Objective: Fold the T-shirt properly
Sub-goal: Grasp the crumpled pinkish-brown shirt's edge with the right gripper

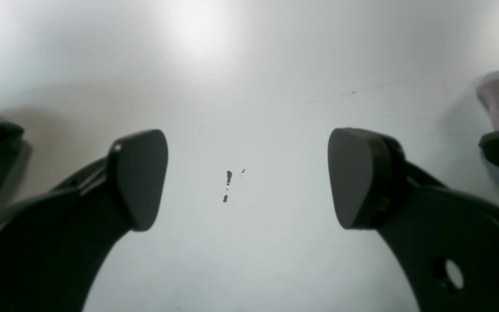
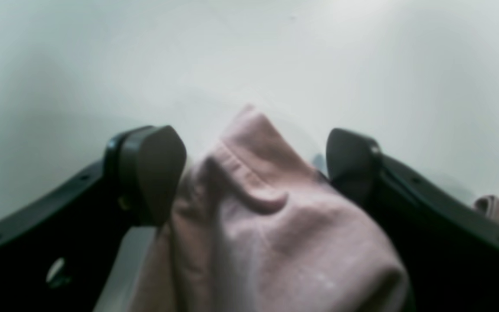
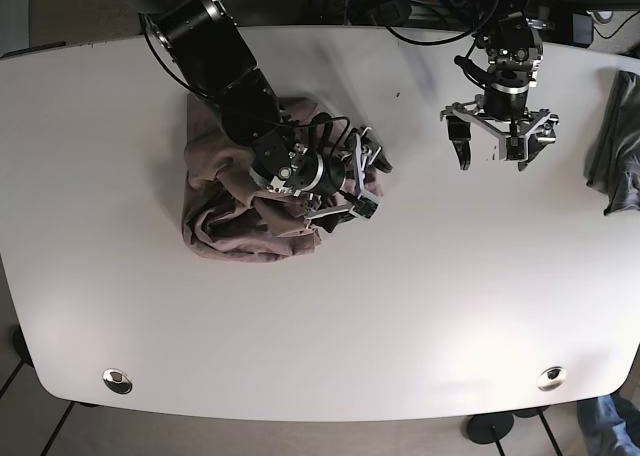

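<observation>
- A crumpled pink T-shirt (image 3: 240, 201) lies bunched on the left half of the white table (image 3: 330, 336) in the base view.
- The right pincer (image 2: 254, 173) reaches over the shirt's right edge, its jaws spread wide with a fold of pink cloth bulging between them; whether it truly grips the cloth cannot be told.
- The left pincer (image 1: 247, 177) hangs released above bare tabletop, well apart from the shirt, nothing between its fingers.
- A dark grey garment (image 3: 620, 156) rests at the table's far right edge.
</observation>
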